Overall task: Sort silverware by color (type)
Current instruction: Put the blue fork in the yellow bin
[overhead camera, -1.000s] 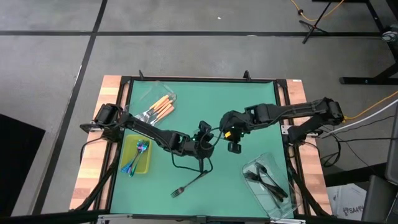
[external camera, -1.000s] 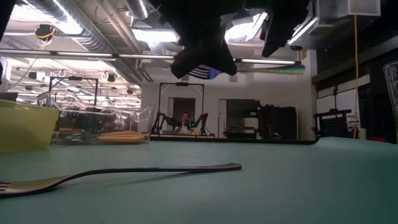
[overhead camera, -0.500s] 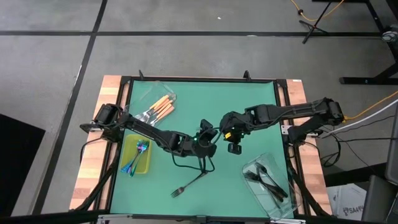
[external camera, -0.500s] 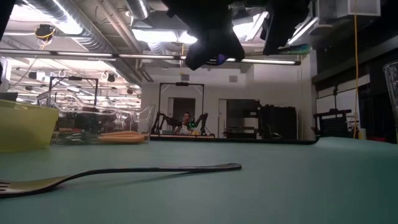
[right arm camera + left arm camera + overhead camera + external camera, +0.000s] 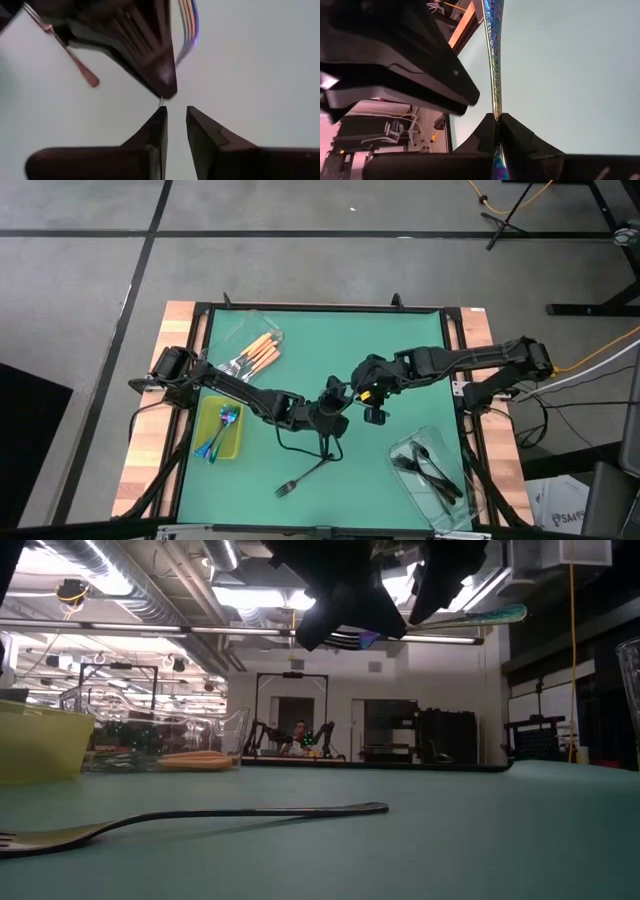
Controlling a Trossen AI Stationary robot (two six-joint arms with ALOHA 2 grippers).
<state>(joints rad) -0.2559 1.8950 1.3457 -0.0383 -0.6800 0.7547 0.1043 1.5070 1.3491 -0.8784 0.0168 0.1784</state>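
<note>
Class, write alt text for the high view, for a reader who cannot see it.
Seen from above, the left gripper and right gripper meet mid-table over a green mat, passing an iridescent fork. One dark fork lies loose below them. Orange forks sit in a tub top left, iridescent ones in a yellow tray left, dark ones in a tub bottom right.

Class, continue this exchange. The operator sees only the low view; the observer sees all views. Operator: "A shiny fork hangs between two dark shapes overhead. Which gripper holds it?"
Observer: The left gripper is shut on the shiny fork.
Operator: And the right one?
Observer: The right gripper is open, right beside the left one above mid-table.
Operator: Where do such forks go?
Observer: Matching forks lie in the yellow tray at the table's left side.
</note>
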